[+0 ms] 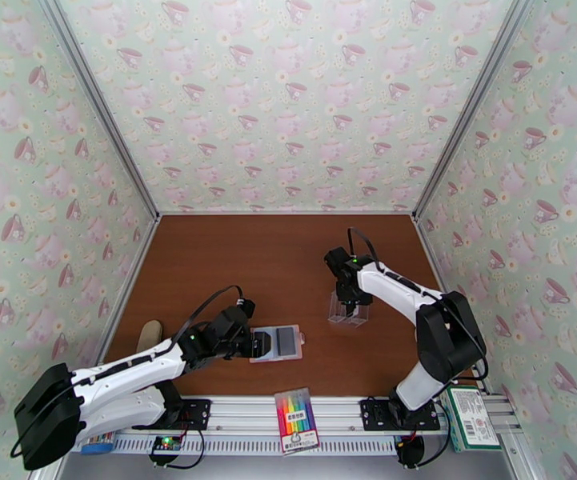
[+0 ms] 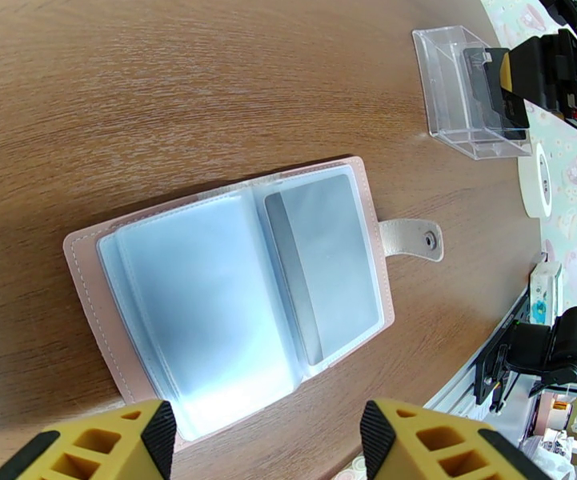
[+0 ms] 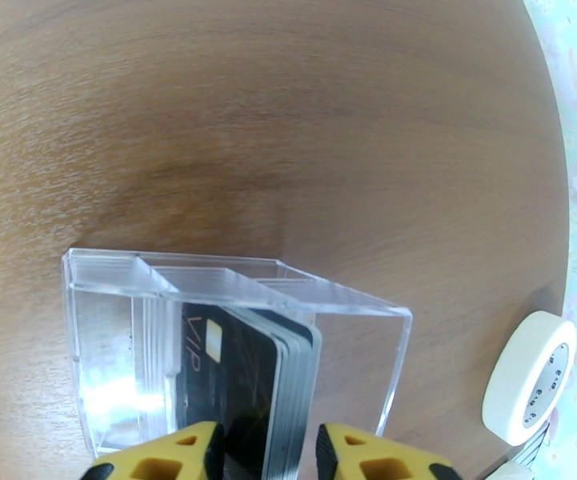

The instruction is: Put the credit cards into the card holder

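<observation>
right pincer (image 3: 268, 443) straddled stacked cards (image 3: 244, 370) in clear box (image 3: 120, 314), grip uncertain; could lift several at once. left pincer (image 2: 268, 424) open over wallet (image 2: 208, 298).

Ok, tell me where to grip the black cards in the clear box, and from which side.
Pinch the credit cards at their upper edge, fingers on the two flat faces, coming from above. They stand on edge in the clear box, whose walls block the sides; only the open top seems free.
</observation>
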`<state>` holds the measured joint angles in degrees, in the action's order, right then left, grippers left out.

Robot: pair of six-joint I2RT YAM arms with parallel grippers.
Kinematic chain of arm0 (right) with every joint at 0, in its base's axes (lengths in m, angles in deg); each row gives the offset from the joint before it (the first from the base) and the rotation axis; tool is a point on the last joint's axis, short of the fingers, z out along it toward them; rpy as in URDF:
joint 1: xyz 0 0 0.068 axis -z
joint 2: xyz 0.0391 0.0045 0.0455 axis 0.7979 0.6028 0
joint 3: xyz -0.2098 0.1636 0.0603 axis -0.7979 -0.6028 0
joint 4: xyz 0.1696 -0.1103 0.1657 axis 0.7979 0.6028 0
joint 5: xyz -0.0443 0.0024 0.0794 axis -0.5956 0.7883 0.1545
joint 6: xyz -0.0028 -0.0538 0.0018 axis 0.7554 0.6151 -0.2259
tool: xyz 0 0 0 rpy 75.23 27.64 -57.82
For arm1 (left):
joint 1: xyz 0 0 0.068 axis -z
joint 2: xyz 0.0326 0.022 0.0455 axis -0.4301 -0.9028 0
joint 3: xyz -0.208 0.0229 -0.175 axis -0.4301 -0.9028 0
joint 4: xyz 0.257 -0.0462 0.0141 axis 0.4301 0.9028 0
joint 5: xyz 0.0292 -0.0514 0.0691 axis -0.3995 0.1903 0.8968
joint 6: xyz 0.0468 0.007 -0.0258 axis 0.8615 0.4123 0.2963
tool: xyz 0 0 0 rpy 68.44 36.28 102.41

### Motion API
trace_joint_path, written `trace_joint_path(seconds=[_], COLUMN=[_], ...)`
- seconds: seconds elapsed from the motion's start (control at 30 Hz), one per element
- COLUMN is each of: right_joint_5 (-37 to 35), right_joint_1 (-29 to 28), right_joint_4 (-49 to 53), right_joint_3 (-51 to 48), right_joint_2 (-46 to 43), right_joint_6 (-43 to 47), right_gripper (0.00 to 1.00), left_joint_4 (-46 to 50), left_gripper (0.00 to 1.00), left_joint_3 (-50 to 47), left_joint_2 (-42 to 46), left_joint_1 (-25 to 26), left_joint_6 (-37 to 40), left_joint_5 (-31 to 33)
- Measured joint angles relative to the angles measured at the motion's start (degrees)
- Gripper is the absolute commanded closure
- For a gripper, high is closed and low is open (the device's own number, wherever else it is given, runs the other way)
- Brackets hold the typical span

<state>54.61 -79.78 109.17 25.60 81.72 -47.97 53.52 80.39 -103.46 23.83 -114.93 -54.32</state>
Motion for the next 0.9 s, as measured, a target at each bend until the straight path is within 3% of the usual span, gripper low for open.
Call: trace_joint_path(seconds=[0.6,0.9], right_joint_5=[-0.02,0.74], right_joint_1=[-0.02,0.26], right_joint_4=[0.68,0.96], right_joint_3=[0.79,1.22], right_joint_2=[-0.92,-2.71], right_joint_6=[-0.04,0.02], right_gripper=[0.91,0.96], left_joint_4=[-0.02,0.0], left_gripper=[0.33,0.33], left_joint_3=[0.0,0.0], left_joint_2=[0.0,0.0], left_joint_1=[0.0,0.0], left_joint_6=[0.0,0.02], left_joint_5=[-0.02,0.0])
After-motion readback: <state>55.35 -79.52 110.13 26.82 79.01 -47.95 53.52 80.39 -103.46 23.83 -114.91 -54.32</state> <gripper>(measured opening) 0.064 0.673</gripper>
